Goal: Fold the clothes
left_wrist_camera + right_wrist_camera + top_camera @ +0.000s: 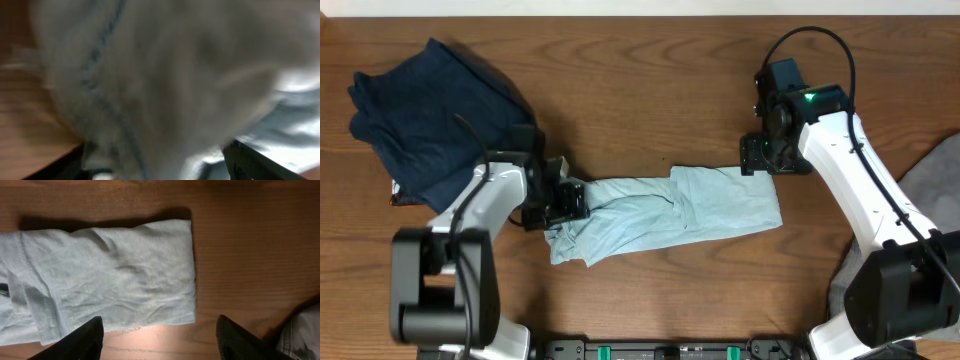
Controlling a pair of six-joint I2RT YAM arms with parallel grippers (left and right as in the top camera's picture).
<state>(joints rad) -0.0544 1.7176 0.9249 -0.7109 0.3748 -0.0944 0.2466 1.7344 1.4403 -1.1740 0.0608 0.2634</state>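
Pale-blue garment (670,212): mid-table, folded to a strip, left end bunched. My right gripper (159,326) hangs open above it; my left gripper (565,203), view blurred, is open at the bunched end. Navy garment (430,110), grey garment (932,180): apparently unfolded.

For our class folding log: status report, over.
Left gripper open at left end of light-blue garment. Right gripper open over its right end. Garment in long folded strip. Navy garment, grey garment off to the sides, nothing blocking.

The pale-blue garment (680,210) lies folded in a long, wrinkled strip across the middle. The navy garment (430,110) is heaped far left, and the grey garment (935,175) lies at the right edge.
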